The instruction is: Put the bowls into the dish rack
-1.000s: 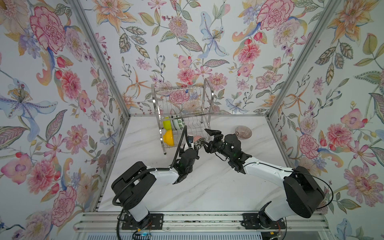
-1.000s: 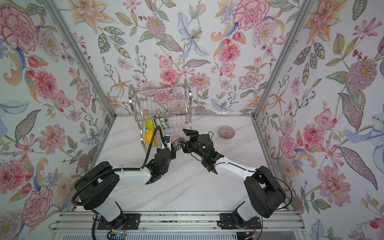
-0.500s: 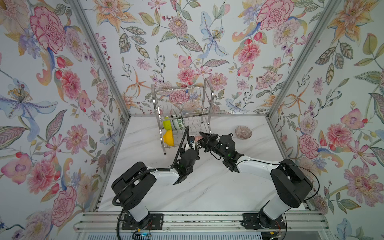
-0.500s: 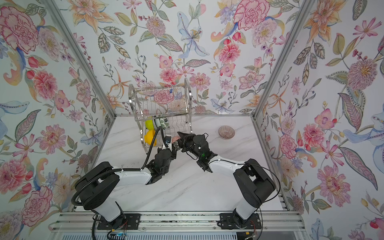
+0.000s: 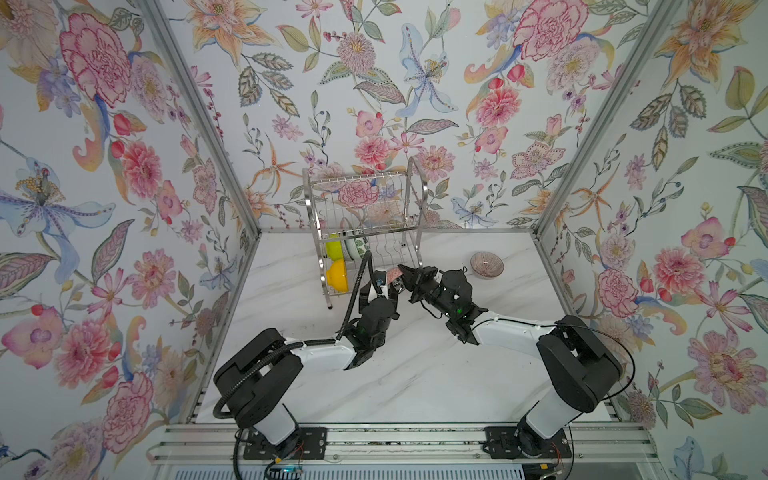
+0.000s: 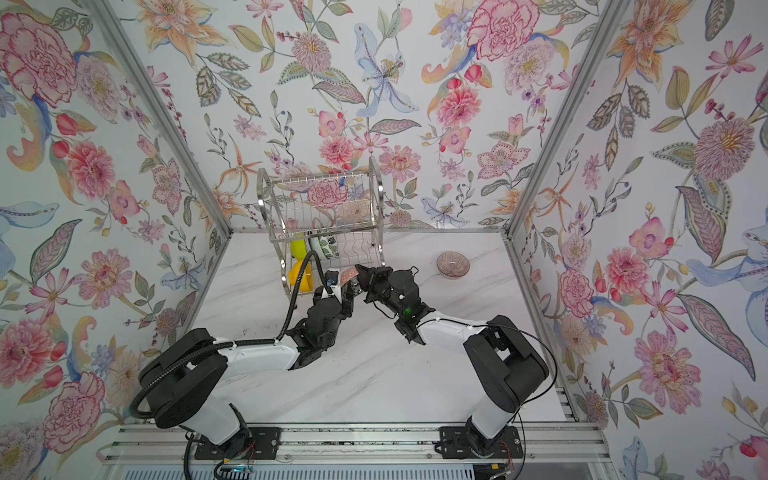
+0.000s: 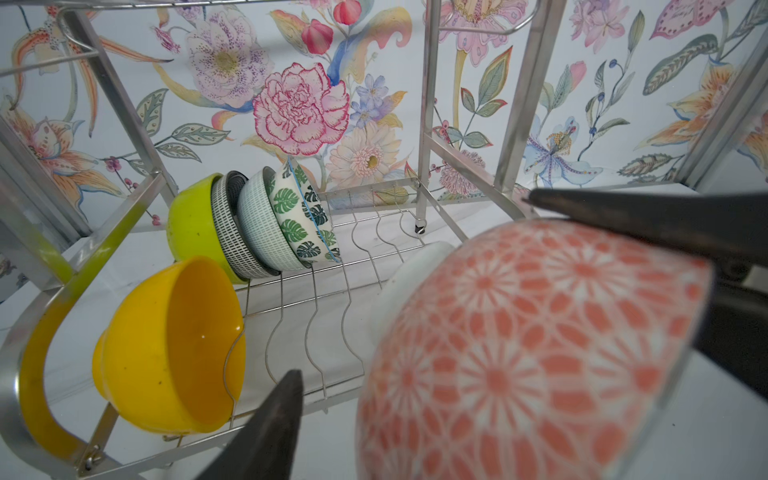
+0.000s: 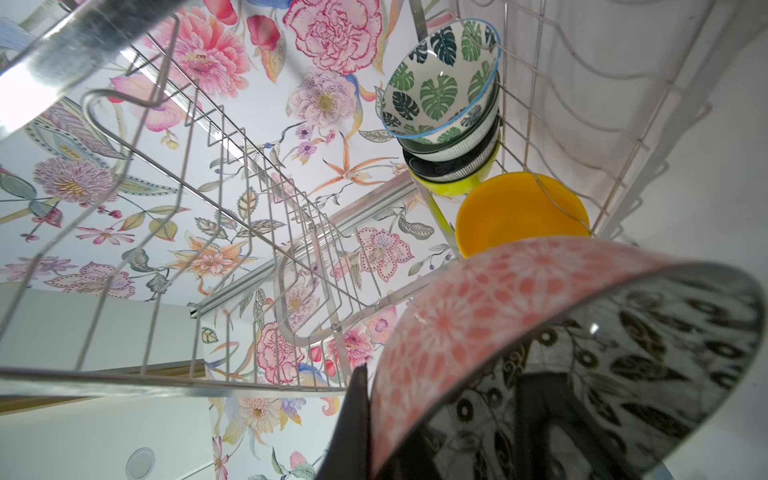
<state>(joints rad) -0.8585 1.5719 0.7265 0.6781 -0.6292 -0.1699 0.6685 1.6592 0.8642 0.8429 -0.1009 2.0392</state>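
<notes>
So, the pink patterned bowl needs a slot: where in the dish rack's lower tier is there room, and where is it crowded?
Free: the dish rack lower tier's wire slots, from the leaf-print bowl to the opposite end; the upper tier looks bare. Crowded: the other end, where the lime green bowl heads a nested row and the yellow bowl sits in front.

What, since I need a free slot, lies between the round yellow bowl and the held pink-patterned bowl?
Only bare wavy wire dividers on the lower tier of the silver dish rack; the left wrist view shows it.
</notes>
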